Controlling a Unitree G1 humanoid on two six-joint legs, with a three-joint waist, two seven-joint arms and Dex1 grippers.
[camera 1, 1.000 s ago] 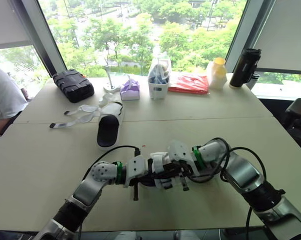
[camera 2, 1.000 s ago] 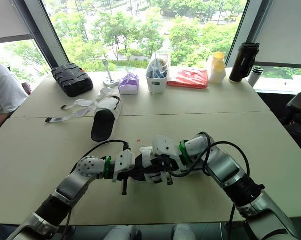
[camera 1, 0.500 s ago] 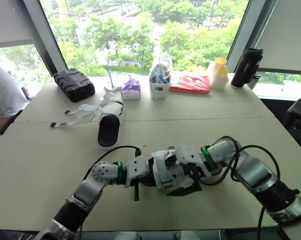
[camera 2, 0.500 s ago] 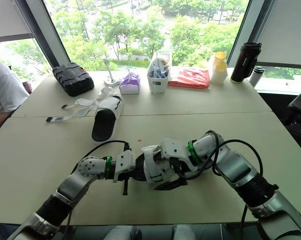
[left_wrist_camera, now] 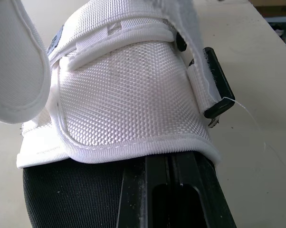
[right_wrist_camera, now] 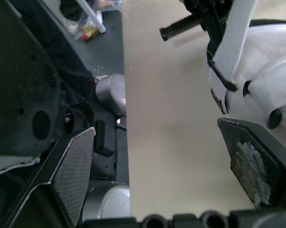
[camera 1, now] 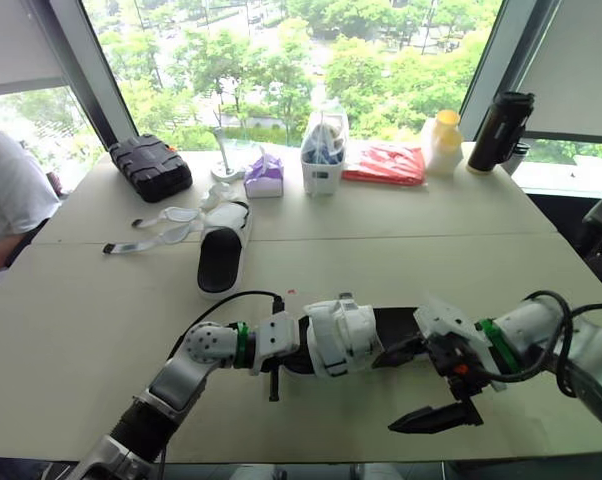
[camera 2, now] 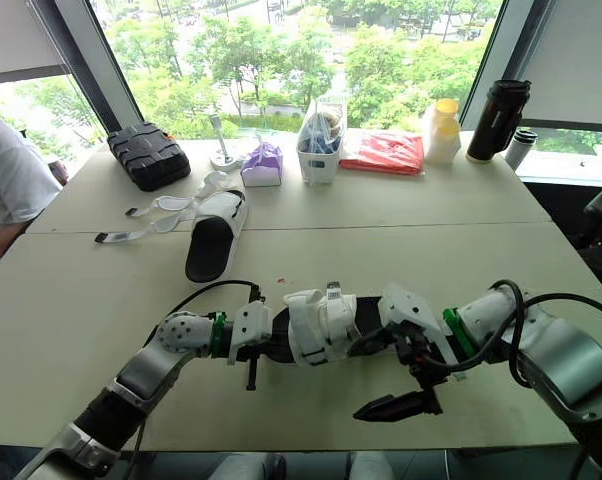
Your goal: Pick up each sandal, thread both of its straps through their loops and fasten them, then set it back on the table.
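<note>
The near sandal (camera 1: 341,335), black-soled with white woven straps, lies on the table (camera 1: 101,330) in front of me. My left gripper (camera 1: 286,352) is shut, lying on top of the sole; in the left wrist view its fingers (left_wrist_camera: 174,199) run under the broad strap (left_wrist_camera: 128,99). My right gripper (camera 1: 413,388) hangs open over the near side of the sandal's right end, with its fingertips (right_wrist_camera: 71,175) spread wide, one close by the straps. The second sandal (camera 1: 221,255) rests farther back on the left, its loose straps (camera 1: 151,232) trailing leftward.
Along the far edge stand a black case (camera 1: 149,168), a purple tissue box (camera 1: 263,178), a white basket (camera 1: 321,160), a red bag (camera 1: 383,165), a yellow bottle (camera 1: 441,140) and a black flask (camera 1: 501,130). A person (camera 1: 6,200) sits at the left.
My right gripper opened, let go of the near sandal's strap and drew back to the right and toward me. The left gripper stayed shut under the sandal's strap.
</note>
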